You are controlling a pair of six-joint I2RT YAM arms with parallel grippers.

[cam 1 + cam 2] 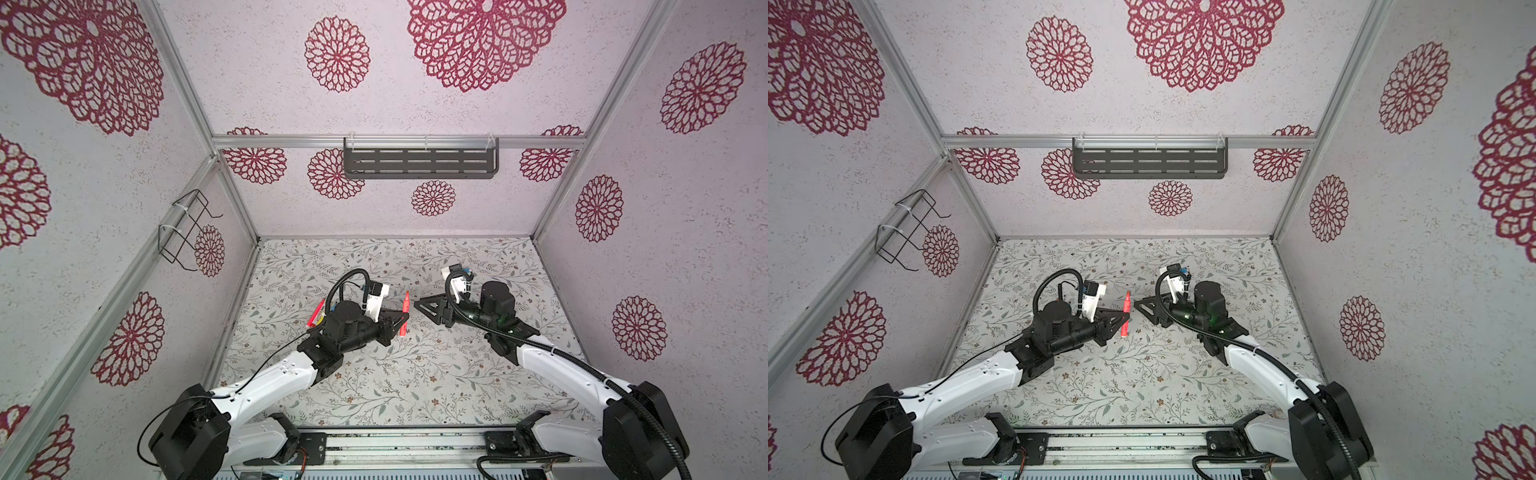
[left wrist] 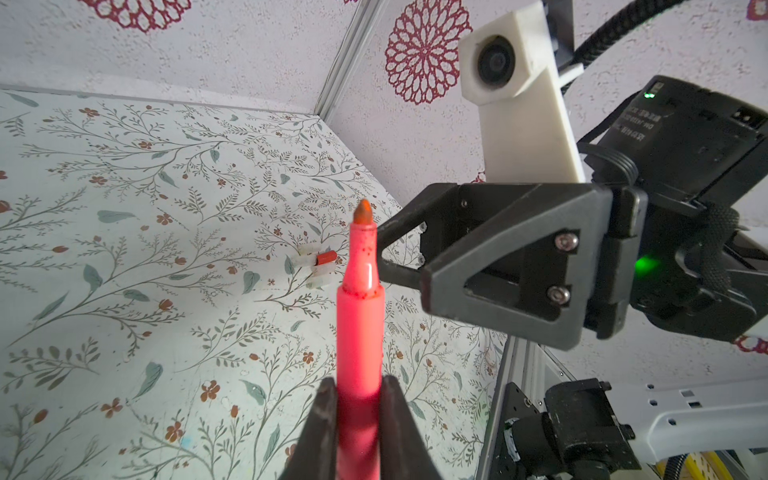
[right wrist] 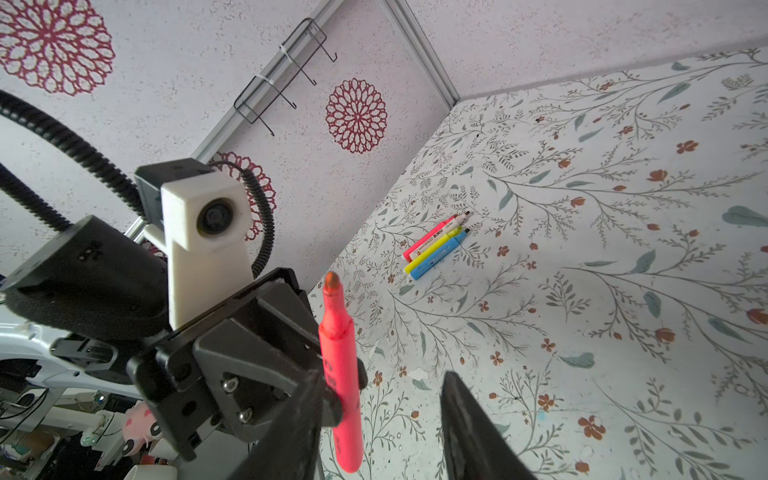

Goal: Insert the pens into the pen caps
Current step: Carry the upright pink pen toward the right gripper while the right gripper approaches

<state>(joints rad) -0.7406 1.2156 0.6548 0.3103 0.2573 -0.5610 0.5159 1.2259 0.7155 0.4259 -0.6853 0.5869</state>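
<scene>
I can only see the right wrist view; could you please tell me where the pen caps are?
Observer: The left wrist view shows a small cluster of pen caps lying close together on the table.
Operator: Thank you. Are they all alike?
Observer: No, one red cap lies among pale translucent ones.
Operator: And how does the hold look from that side?
Observer: The left gripper is shut on the red-orange pen, with a finger on each side of the barrel and the uncapped tip pointing away from it.
</scene>
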